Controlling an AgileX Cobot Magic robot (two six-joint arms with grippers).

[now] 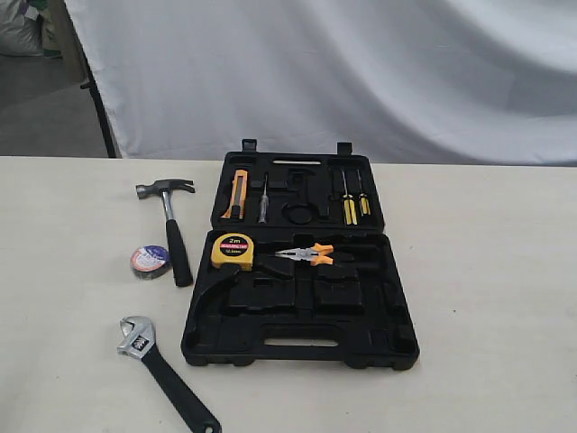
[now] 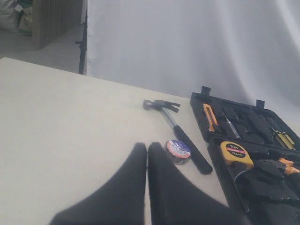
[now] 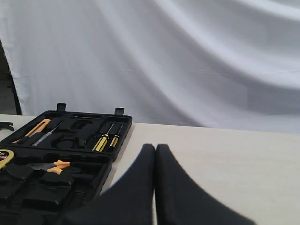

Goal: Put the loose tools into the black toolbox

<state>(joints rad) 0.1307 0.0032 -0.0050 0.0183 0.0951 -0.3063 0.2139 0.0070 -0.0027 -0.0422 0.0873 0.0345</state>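
Observation:
The black toolbox [image 1: 300, 341] lies open on the table, its slot cut-out along the near edge. To its left lie the claw hammer [image 1: 171, 227], the small tape roll [image 1: 150, 261] and, nearer the front, the adjustable wrench [image 1: 160, 370]. Neither gripper shows in the exterior view. My left gripper [image 2: 147, 148] is shut and empty, its tips high above the table and well short of the tape roll [image 2: 178, 150], with the hammer [image 2: 180, 133] beyond. The wrench is out of that view. My right gripper [image 3: 155, 149] is shut and empty over bare table beside the toolbox [image 3: 108, 161].
In the toolbox sit a yellow tape measure [image 1: 233, 251], orange-handled pliers [image 1: 308, 255], a yellow utility knife [image 1: 237, 192] and yellow-handled screwdrivers [image 1: 348, 207]. A white cloth backdrop [image 1: 361, 72] hangs behind the table's far edge.

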